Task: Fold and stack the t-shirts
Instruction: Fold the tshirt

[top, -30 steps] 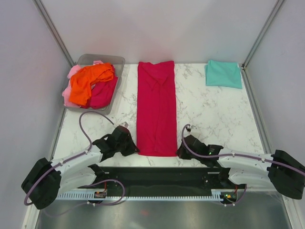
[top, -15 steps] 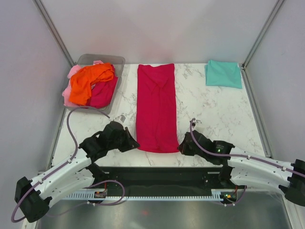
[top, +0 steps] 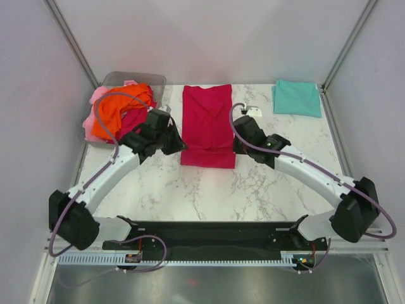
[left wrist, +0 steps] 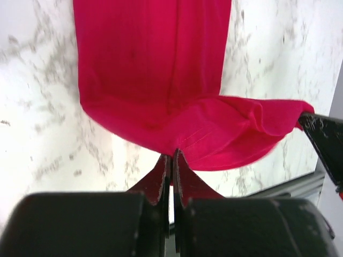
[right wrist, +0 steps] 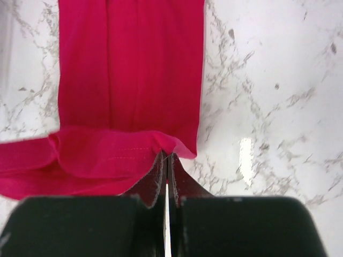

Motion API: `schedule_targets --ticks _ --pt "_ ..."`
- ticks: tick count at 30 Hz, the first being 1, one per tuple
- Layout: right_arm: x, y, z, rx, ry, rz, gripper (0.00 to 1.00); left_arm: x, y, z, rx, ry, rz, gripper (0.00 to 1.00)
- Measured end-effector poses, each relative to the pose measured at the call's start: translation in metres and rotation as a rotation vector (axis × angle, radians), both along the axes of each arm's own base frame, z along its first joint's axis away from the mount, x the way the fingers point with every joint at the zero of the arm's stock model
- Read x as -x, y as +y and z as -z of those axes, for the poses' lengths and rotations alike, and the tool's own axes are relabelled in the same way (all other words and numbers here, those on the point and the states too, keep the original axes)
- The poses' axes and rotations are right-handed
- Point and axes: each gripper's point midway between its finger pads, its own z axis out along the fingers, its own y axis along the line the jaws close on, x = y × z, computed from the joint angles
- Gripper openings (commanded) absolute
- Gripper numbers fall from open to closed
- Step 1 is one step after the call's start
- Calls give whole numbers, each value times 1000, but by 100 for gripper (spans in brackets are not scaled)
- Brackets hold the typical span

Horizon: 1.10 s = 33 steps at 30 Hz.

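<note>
Crimson shirt (top: 207,117): the left hand (top: 179,147) is clamped on its near-left hem corner and the right hand (top: 238,144) on its near-right one. From both grips the hem doubles over cloth lying flat mid-bench (top: 285,171), long axis running away from the arms. The collar edge lies straight ahead, about equally near both hands; a teal shirt (top: 296,98) sits far right.
</note>
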Motion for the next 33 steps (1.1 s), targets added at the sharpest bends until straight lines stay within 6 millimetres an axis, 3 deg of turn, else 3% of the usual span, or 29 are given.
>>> schedule_targets --ticks 3,7,12,21,24,26,27,28,29,31,33 --pt "-30 -1 -3 43 -12 -2 0 -39 3 1 -18 11 -19 2" --pt "-71 -4 -1 70 -15 0 0 -77 6 10 -32 40 -11 2" --pt "-112 -6 22 88 20 -2 0 -122 5 26 -28 73 16 2" --pt "-161 3 65 81 78 -45 0 -165 18 66 -31 153 1 2" --pt "-173 3 79 73 96 -53 0 -179 21 77 -17 176 5 10" --pt "-183 2 86 65 106 -50 10 -193 20 83 -1 177 16 24" --pt "-188 1 89 59 109 -48 34 -200 20 88 8 185 21 30" --pt "-194 0 91 53 115 -48 51 -208 20 92 16 192 23 42" --pt "-203 0 91 41 114 -47 70 -218 19 96 29 193 28 47" --pt "-226 -2 87 24 101 -45 74 -233 19 102 52 218 34 53" --pt "-252 -7 77 -1 73 -41 75 -263 20 99 77 198 30 55"
